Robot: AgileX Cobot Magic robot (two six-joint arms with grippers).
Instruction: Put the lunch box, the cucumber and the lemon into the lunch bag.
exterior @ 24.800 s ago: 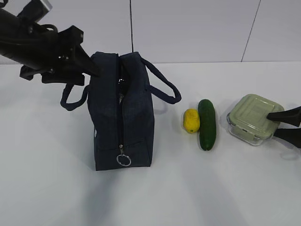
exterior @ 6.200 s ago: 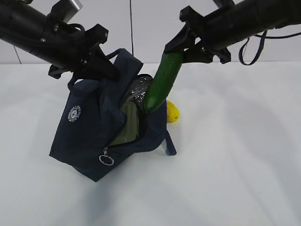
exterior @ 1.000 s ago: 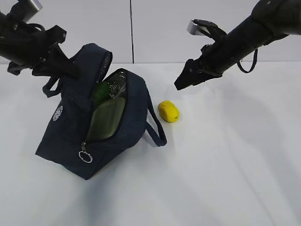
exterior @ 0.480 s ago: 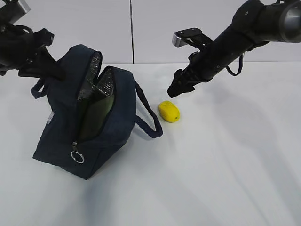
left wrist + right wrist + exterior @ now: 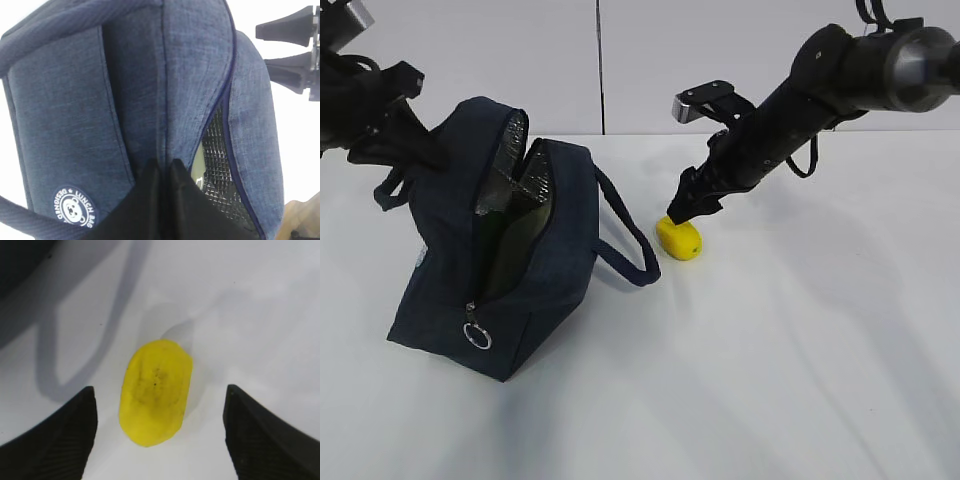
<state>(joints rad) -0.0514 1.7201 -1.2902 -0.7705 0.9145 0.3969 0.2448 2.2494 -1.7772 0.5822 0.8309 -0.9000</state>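
The navy lunch bag (image 5: 555, 250) leans on the table at the left, its zipper open. My left gripper (image 5: 418, 152) is shut on the fabric beside the opening (image 5: 162, 172) and holds that side up. Inside, the pale green lid of the lunch box (image 5: 523, 243) (image 5: 197, 167) shows against the silver lining. The cucumber is hidden. The yellow lemon (image 5: 680, 239) (image 5: 156, 391) lies on the table right of the bag. My right gripper (image 5: 686, 206) (image 5: 160, 392) hangs open just above it, one finger on each side, not touching.
The bag's loop handle (image 5: 632, 240) droops toward the lemon and lies close to the right gripper's left finger (image 5: 70, 427). A silver ring pull (image 5: 475, 336) hangs at the bag's front end. White table (image 5: 800, 350) stretches to the right and front.
The right gripper has come down and left until it sits over the lemon. The left gripper has drawn the bag's upper side further left, and the opening now looks narrower.
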